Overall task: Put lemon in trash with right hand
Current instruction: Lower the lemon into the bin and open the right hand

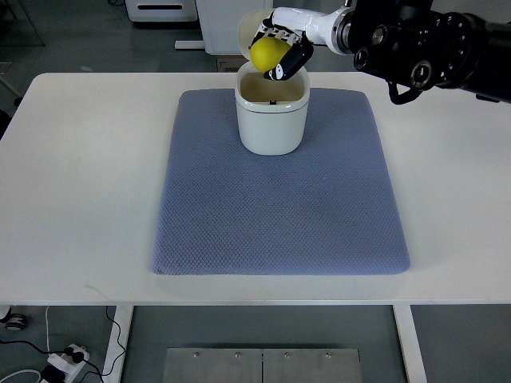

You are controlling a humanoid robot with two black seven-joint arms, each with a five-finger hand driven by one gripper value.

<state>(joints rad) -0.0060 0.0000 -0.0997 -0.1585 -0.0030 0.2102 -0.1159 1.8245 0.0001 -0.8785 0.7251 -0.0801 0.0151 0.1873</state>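
A yellow lemon [267,52] is held in my right hand [279,49], whose black and white fingers are curled around it. The hand hovers just above the back rim of the white trash bin [271,128], which stands open with its lid tipped back. The bin sits at the far middle of a blue-grey mat [279,207]. My right arm [415,44] reaches in from the upper right. The left arm does not show.
The mat lies on a white table [80,183]. Beyond the table's far edge stand white cabinets [231,24]. Cables and a power strip [64,359] lie on the floor at the lower left.
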